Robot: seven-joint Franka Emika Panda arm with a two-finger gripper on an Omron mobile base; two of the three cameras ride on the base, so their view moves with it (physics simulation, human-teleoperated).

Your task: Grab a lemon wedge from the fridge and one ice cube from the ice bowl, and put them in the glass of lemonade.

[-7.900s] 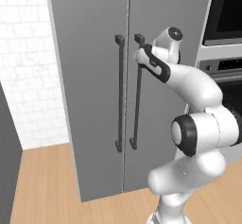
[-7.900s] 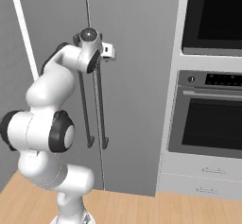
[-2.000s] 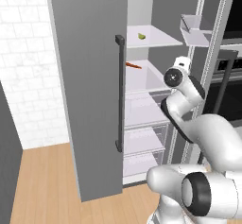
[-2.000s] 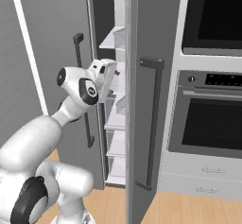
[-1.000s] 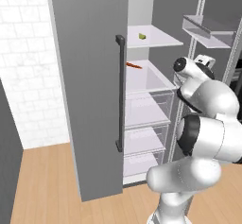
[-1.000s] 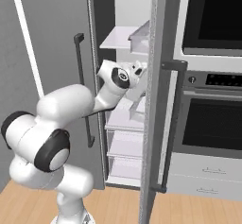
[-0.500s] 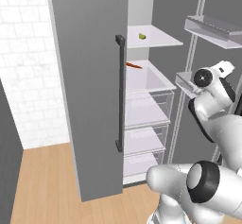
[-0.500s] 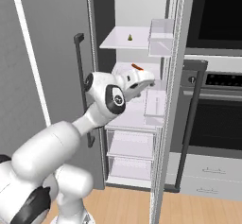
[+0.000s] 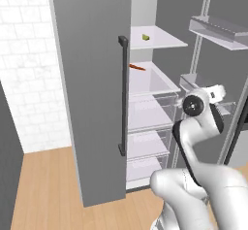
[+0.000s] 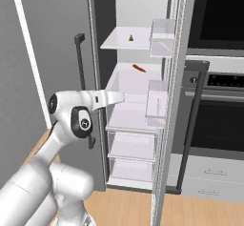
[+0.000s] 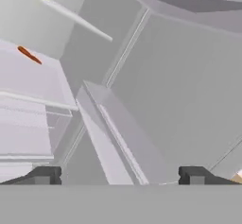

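The fridge is standing with its right door swung wide open, just as it was half a second ago; eight seconds back both doors were shut and the gripper was on a handle. The left door is staying closed, its dark bar handle facing the room.

The white arm is reaching up from the base, elbow bent, with the wrist now sitting at about the height of the middle shelf, between the open compartment and the inner face of the right door. The gripper is looking at the door's inner side and its bins, and its two dark fingertips are standing far apart with nothing between them. It is not touching anything I can make out.

Inside, the top white shelf is carrying a small yellow-green lemon wedge, sitting alone near the middle. The shelf below is holding a thin orange-red item, lying flat towards the back; what it is I cannot tell. Under that are clear drawers, apparently empty. The clear door bins are showing nothing in them. To the right of the fridge is the black-fronted wall oven.
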